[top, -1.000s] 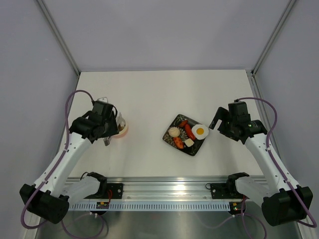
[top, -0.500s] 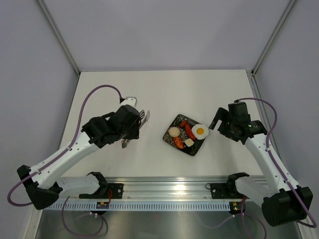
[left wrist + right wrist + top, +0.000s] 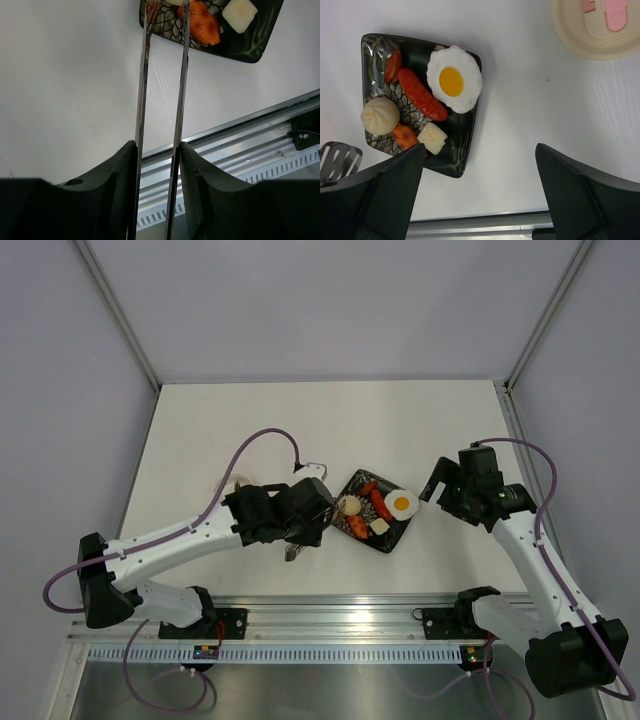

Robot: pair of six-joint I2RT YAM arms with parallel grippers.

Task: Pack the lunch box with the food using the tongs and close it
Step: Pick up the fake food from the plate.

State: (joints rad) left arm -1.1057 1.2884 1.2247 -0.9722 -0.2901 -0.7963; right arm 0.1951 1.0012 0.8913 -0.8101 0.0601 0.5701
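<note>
Left of the worktop's middle, the lunch box [image 3: 229,484] is mostly hidden behind the left arm, with only a pale sliver of its rim showing in the top view. The left end effector [image 3: 157,150] reaches out from there toward the worktop's right edge. It is clamped on the tongs [image 3: 142,90], one thin arm lying against each finger's inner face with a gap between the two.

The coming move turns on the line of the tongs. Their long axis runs straight from the end effector to the black plate [image 3: 457,157], which sits just right of the worktop's middle, toward the near edge. The tips are over the plate's left side. The carrot [image 3: 202,22] lies directly ahead, touching or just beside the right-hand tip, and the cube [image 3: 240,12] is just to its right. The bun [image 3: 380,116], sausage [image 3: 421,95] and fried egg [image 3: 454,79] lie further in, toward the far edge. The left arm is clearly the nearer one. I judge that a short push along that axis and a squeeze would take the carrot, which would then have to be carried back left to the lunch box.

The right end effector [image 3: 480,147] hangs with its jaws spread wide and empty, just right of the plate. The lid [image 3: 595,30] (pink mark up) lies beyond it, toward the far right corner.
</note>
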